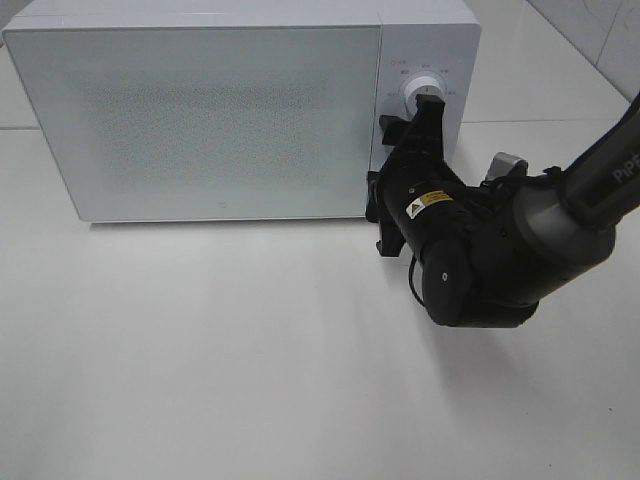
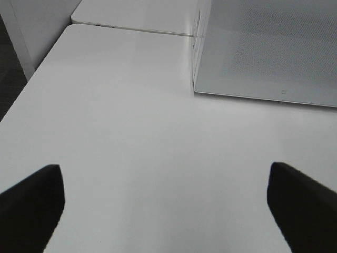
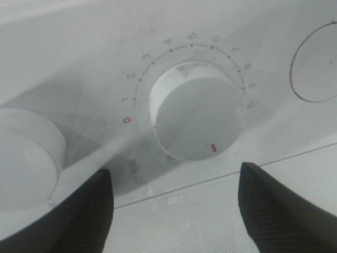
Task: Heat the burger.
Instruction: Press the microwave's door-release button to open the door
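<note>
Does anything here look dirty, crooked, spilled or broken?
Nothing is spilled or broken. The microwave has its door shut. Only the timer knob, in front of the open right pincer, looks odd: it has grey smudges on its edge near marks 4 and 5.

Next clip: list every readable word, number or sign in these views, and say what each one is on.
"0" in red, then "1" through "10": scale around the middle knob on the microwave panel.
"PiPE", cut off at the frame edge: right arm.
Yellow warning sticker on that arm's wrist: too small to read.
Panel labels in the exterior high view and the small print below the scale: blurred, unreadable.
</note>
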